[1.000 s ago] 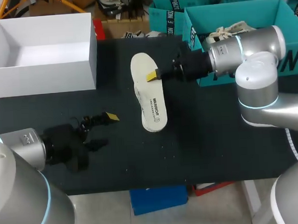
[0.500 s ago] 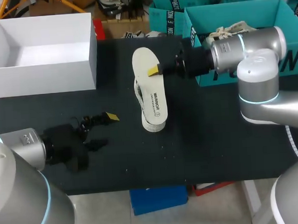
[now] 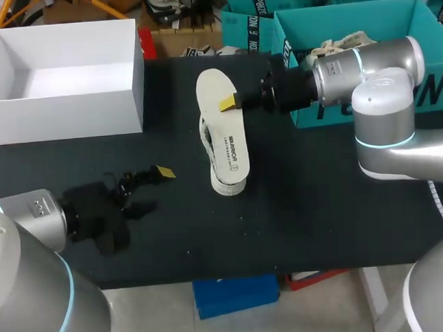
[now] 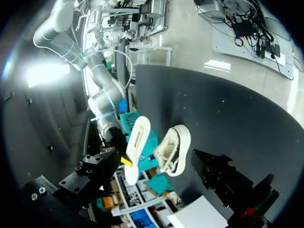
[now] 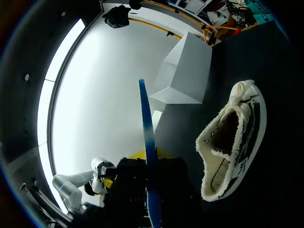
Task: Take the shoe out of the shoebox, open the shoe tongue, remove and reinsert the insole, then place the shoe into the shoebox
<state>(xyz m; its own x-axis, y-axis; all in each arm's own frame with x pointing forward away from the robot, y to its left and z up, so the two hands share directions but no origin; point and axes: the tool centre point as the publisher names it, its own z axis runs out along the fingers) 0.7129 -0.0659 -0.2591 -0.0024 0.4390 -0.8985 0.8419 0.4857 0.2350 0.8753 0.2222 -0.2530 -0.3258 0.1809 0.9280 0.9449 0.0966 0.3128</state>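
Note:
A white insole (image 3: 223, 129) hangs tilted above the table, and my right gripper (image 3: 228, 103) is shut on its edge at the forefoot. In the right wrist view the insole (image 5: 146, 128) shows edge-on, blue underneath, between the yellow tips. The white shoe (image 3: 224, 185) lies on the black table (image 3: 320, 205) just under the insole, and its open mouth (image 5: 223, 142) is visible beside the gripper. My left gripper (image 3: 154, 190) stands open well above the table at the front left, apart from the shoe, with nothing between its black fingers (image 4: 218, 173). The white shoebox (image 3: 61, 78) stands open at the back left.
A teal bin (image 3: 347, 18) holding another light shoe (image 3: 338, 44) sits at the back right, under my right arm (image 3: 373, 76). Bare black tabletop lies between the shoe and the table's front edge.
My right gripper has lifted the insole and drawn it slightly to the right, so the shoe now shows beneath it. The left arm has stayed where it was.

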